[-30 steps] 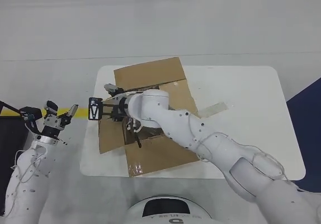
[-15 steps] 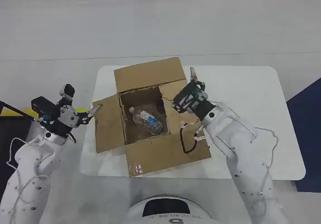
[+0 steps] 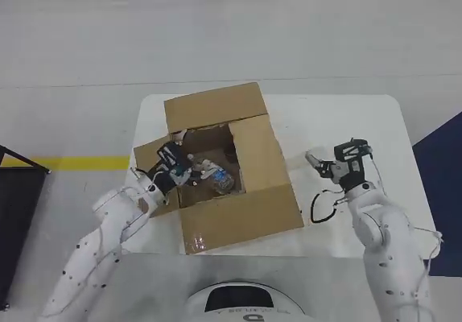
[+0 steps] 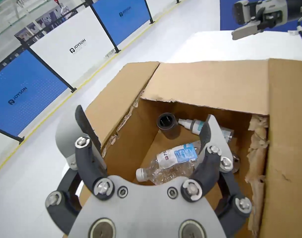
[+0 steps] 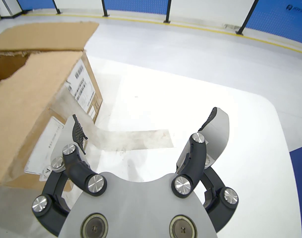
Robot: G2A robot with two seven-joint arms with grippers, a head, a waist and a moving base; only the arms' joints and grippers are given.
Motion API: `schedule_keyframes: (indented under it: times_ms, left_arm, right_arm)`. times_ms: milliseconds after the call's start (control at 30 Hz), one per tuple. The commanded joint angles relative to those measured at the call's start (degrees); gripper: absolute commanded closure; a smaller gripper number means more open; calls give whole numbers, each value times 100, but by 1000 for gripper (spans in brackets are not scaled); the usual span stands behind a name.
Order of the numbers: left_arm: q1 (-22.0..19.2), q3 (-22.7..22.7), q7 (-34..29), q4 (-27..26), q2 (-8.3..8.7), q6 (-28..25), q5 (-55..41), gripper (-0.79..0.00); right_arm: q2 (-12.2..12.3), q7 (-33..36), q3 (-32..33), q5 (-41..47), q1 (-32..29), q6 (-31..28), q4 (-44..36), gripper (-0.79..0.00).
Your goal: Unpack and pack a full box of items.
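Cardboard box [image 3: 239, 213]: we see it open on the white surface [image 3: 352, 121], flaps spread, one flap lying toward us.
Left tool [image 4: 144, 125]: spread wide, holding nothing, over the box's left side, above its contents.
Crushed clear bottle [image 4: 170, 162]: on its side on the box floor, blue label up.
Black cylinder [image 4: 166, 122]: we find it farther in, beside a small white spray bottle [image 4: 191, 125].
Right tool [image 5: 145, 117]: wide open, empty, above the surface right of the box.
Tape strip [image 5: 136, 139]: flat on the surface beneath the right tool, reaching the box wall.
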Motion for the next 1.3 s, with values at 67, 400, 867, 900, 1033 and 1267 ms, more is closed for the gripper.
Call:
schedule_keyframes:
  times_ms: [67,400,867,900,1033,1267]
  left_arm:
    - [-150,256,-171,111,-33,430,597,-785]
    - [-402,915,-936,277,-123,667,1537,-785]
    - [-635,979,-974,555,-177,481,1329,-785]
    - [-658,1002,-959,582,-179,394,1313,-785]
    - [-766,1146,-931,721,-195,154,1369,-785]
    - [-1030,1367,-1105,814,-293,219,1063,-785]
  right_arm:
    - [15,494,-295,-152,327,-217,130,-785]
    - [52,490,-806,-471,434,-614,103,-785]
    - [173,-430,-1117,-990,-206,-1357,-522,-785]
    - [184,-502,-1108,-981,-225,-1430,-524,-785]
    - [206,-575,-1137,-1019,-284,-1384,-560,-785]
    - [241,-983,-937,-842,-563,-1041,-554,-785]
